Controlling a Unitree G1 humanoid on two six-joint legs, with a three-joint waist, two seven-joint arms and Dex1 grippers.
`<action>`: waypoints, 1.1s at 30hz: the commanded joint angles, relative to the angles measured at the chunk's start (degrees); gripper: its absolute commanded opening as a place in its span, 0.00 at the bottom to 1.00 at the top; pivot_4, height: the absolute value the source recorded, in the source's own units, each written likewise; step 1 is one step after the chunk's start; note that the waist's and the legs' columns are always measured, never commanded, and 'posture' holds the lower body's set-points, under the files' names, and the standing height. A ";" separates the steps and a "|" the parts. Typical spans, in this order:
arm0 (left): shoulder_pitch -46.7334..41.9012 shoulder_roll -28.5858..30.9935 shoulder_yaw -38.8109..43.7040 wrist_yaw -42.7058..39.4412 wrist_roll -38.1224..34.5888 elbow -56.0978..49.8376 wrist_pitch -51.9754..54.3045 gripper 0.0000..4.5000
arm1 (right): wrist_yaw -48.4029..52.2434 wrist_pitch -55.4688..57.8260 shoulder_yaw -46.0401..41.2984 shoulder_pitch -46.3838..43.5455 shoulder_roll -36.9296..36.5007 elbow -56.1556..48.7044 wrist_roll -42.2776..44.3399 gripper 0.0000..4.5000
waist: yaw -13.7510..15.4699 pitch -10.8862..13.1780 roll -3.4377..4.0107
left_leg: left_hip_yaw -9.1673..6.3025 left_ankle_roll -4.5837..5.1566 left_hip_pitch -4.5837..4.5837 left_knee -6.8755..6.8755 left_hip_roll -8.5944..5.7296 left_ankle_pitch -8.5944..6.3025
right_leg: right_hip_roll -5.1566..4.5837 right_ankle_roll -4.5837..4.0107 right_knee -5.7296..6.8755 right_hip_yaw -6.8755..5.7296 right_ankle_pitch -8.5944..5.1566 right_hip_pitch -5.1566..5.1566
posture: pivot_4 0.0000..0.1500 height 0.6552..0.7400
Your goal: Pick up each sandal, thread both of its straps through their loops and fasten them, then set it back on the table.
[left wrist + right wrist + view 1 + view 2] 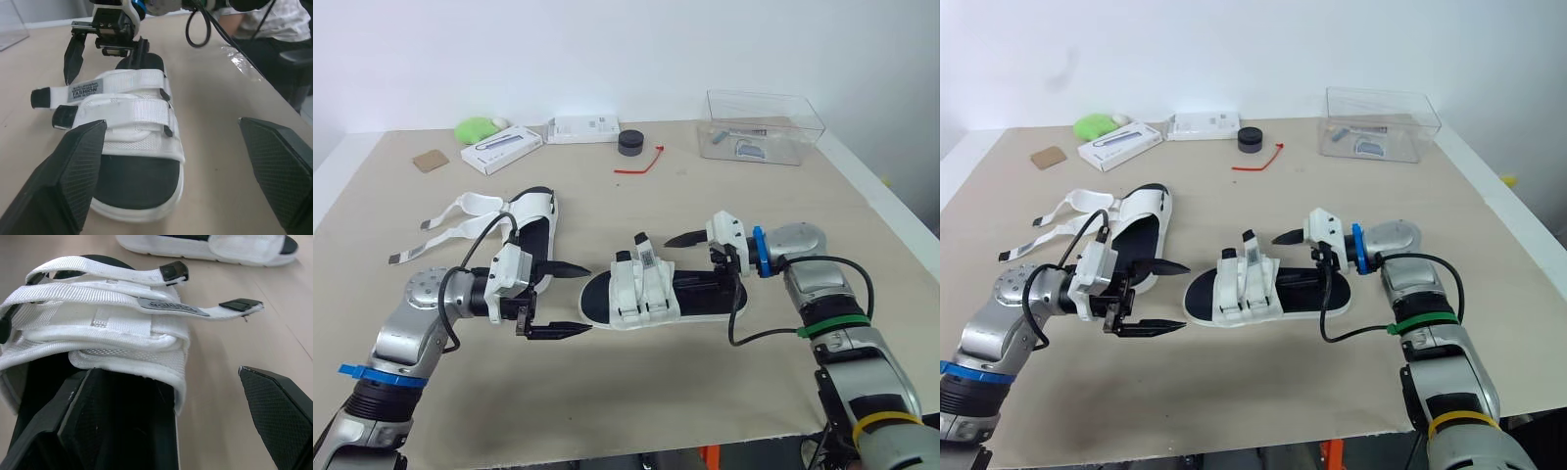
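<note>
A white sandal with a black footbed (661,294) lies in the middle of the table. Both its straps are folded across the upper (122,105), and their black-tipped ends (239,305) stick out sideways. My left gripper (566,301) is open at the sandal's toe, fingers spread wide and apart from it. My right gripper (705,262) is open at the heel end, one finger (98,421) over the footbed and the other off to the side. The second sandal (533,230) lies further left, its two straps (450,220) loose and trailing across the table.
Along the far edge stand a clear plastic box (764,127), a black round object (630,143), a red tie (641,162), two white boxes (501,149), a green item (475,129) and a cardboard piece (430,161). A seated person (264,19) is beside the table.
</note>
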 commanded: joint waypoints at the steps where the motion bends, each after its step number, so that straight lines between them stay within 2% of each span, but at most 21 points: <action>1: 0.25 -0.54 0.44 1.84 -0.70 -3.22 0.58 1.00 | -1.02 0.39 -0.84 -0.25 1.30 -0.05 0.90 0.73 | -0.01 0.00 0.00 | 0.01 0.00 0.00 0.00 0.00 0.00 | 0.00 -0.10 0.00 0.00 0.06 0.00 | 1.00 1.00; 5: -0.16 -1.05 -0.16 2.62 -0.03 -2.93 0.49 1.00 | -0.24 2.63 -0.89 0.73 1.90 -1.25 1.70 0.27 | 0.01 0.00 0.00 | 0.01 -0.01 0.02 0.00 0.00 0.00 | 0.01 -0.11 0.01 0.00 0.07 0.00 | 1.00 1.00; 6: -0.17 -1.05 -0.14 2.61 -0.01 -2.89 0.47 1.00 | -0.24 2.68 -0.83 0.93 1.90 -1.50 1.67 0.13 | 0.02 0.00 0.00 | 0.01 -0.01 0.02 0.00 0.00 0.01 | 0.01 -0.12 0.01 0.00 0.07 0.01 | 1.00 1.00; 7: -0.23 -1.04 -0.21 2.53 0.13 -2.71 0.33 1.00 | -0.50 2.86 -0.89 1.29 1.97 -1.84 1.79 0.03 | 0.02 0.00 0.00 | 0.00 -0.01 0.02 0.00 0.00 0.00 | 0.01 -0.12 0.01 -0.01 0.07 0.01 | 1.00 1.00; 8: -0.32 -1.00 -0.32 2.40 0.25 -2.49 0.33 1.00 | -0.84 3.02 -0.99 1.76 2.06 -2.32 1.96 0.01 | 0.02 0.00 0.00 | 0.01 -0.01 0.01 0.00 0.00 0.00 | 0.01 -0.13 0.01 -0.01 0.06 0.01 | 1.00 1.00; 13: -1.05 -1.22 -0.58 2.02 1.05 -0.88 -0.17 1.00 | -5.24 5.21 -2.86 3.84 2.44 -5.47 3.44 0.01 | 0.02 0.00 0.00 | 0.01 -0.04 0.02 0.00 -0.01 -0.02 | 0.01 -0.14 0.01 -0.01 0.05 0.02 | 1.00 1.00; 17: -2.43 -2.53 -0.39 3.85 2.10 0.93 -0.64 1.00 | -15.18 18.56 -7.95 5.11 1.60 -12.30 6.84 0.01 | 0.04 0.00 0.00 | 0.00 -0.09 0.02 0.05 -0.02 0.01 | 0.00 -0.13 0.08 -0.01 0.06 0.02 | 1.00 1.00; 21: -4.46 -5.85 -0.83 7.22 3.60 3.05 -1.06 1.00 | -36.60 31.71 -21.02 8.06 2.75 -22.32 11.30 0.01 | 0.51 0.00 0.00 | -0.08 -0.17 -0.07 0.12 -0.08 0.06 | -0.07 -0.05 0.11 -0.06 0.10 0.01 | 1.00 1.00; 24: -4.50 -7.08 -2.04 7.44 4.81 3.46 -2.06 1.00 | -58.15 33.12 -30.14 11.88 6.90 -29.76 7.71 0.01 | 0.79 -0.01 0.00 | -0.09 -0.25 -0.11 0.12 -0.12 0.02 | -0.09 -0.01 0.09 -0.04 0.08 0.00 | 1.00 1.00; 27: -4.65 -7.97 -2.60 7.45 5.04 3.85 -2.38 1.00 | -74.40 38.07 -37.11 14.60 13.40 -38.13 7.78 0.01 | 0.89 -0.02 0.02 | -0.09 -0.36 -0.13 0.08 -0.11 -0.05 | -0.05 0.00 0.09 -0.01 -0.01 -0.04 | 1.00 1.00; 30: -4.48 -8.86 -3.43 7.09 5.29 3.81 -2.72 1.00 | -83.62 42.91 -39.05 17.10 21.02 -46.42 9.78 0.01 | 0.72 -0.04 0.07 | -0.06 -0.44 -0.12 0.04 -0.05 -0.09 | 0.02 -0.02 0.10 0.06 -0.04 -0.08 | 1.00 1.00; 33: -4.46 -9.51 -4.28 6.78 5.43 3.62 -2.80 1.00 | -89.81 43.53 -38.44 17.25 27.06 -48.13 9.20 0.01 | -0.25 -0.04 0.10 | 0.02 -0.45 -0.10 0.02 -0.02 -0.11 | 0.07 -0.02 0.11 0.16 -0.04 -0.13 | 1.00 1.00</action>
